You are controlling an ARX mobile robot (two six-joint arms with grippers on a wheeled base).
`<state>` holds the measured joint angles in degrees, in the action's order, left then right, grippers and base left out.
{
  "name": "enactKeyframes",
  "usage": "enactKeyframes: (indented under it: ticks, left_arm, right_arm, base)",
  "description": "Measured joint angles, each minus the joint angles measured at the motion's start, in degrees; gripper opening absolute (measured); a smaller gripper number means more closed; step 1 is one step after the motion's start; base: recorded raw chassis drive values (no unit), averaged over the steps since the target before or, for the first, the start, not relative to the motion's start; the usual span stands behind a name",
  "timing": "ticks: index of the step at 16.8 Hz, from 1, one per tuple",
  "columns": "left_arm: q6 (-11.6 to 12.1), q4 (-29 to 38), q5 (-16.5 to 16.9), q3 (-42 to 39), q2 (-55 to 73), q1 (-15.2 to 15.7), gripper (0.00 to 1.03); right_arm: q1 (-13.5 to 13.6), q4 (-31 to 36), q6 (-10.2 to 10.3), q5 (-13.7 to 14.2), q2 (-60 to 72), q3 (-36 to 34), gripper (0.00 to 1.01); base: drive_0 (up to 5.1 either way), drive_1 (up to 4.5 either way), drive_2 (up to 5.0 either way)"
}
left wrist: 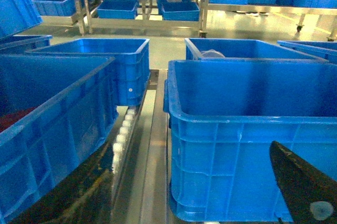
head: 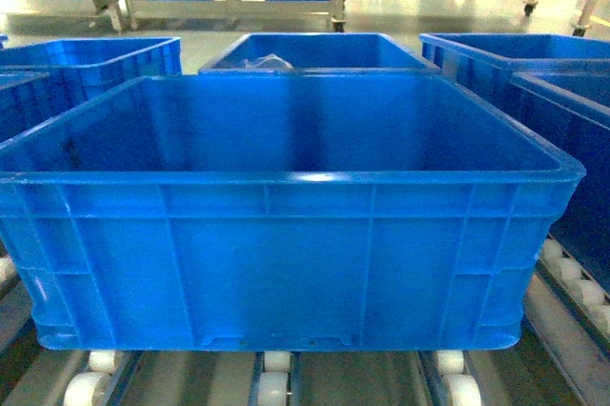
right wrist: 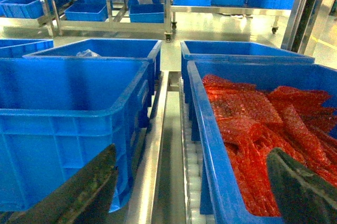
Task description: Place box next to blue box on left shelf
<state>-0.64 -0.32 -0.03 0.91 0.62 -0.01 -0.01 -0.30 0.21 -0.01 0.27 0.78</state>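
Neither gripper shows in the head view. Each wrist view catches only dark finger edges at the bottom corners, left gripper [left wrist: 210, 192] and right gripper [right wrist: 192, 192]; jaws stand wide apart, holding nothing visible. The box [head: 286, 234] sits empty on the left shelf [head: 272, 382] rollers, near centre. Right neighbour crate [right wrist: 221, 145] holds red mesh bags [right wrist: 263, 124]. Far crate [head: 319, 49] contents unclear.

Neither gripper visible in head view. Box [head: 286, 263] hides most rollers of left shelf [head: 272, 382]. Wrist views: fingers [left wrist: 300, 182] cut off by bottom edge.
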Motion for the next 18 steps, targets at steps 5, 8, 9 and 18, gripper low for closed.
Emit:
enactKeyframes:
  ticks: [5, 8, 9, 18]
  left_arm:
    - [0.0, 0.0, 0.0, 0.0, 0.0, 0.0, 0.98]
    - [0.0, 0.0, 0.0, 0.0, 0.0, 0.0, 0.98]
    - [0.0, 0.0, 0.0, 0.0, 0.0, 0.0, 0.98]
    - [0.0, 0.0, 0.0, 0.0, 0.0, 0.0, 0.98]
  right_arm:
    - [0.0, 0.0, 0.0, 0.0, 0.0, 0.0, 0.98]
    - [0.0, 0.0, 0.0, 0.0, 0.0, 0.0, 0.98]
    - [0.0, 0.0, 0.0, 0.0, 0.0, 0.0, 0.98]
    - [0.0, 0.0, 0.0, 0.0, 0.0, 0.0, 0.98]
  base:
    - [0.0, 0.00, 0.0]
    - [0.0, 0.00, 0.0]
    - [0.0, 0.00, 0.0]
    - [0.0, 0.00, 0.0]
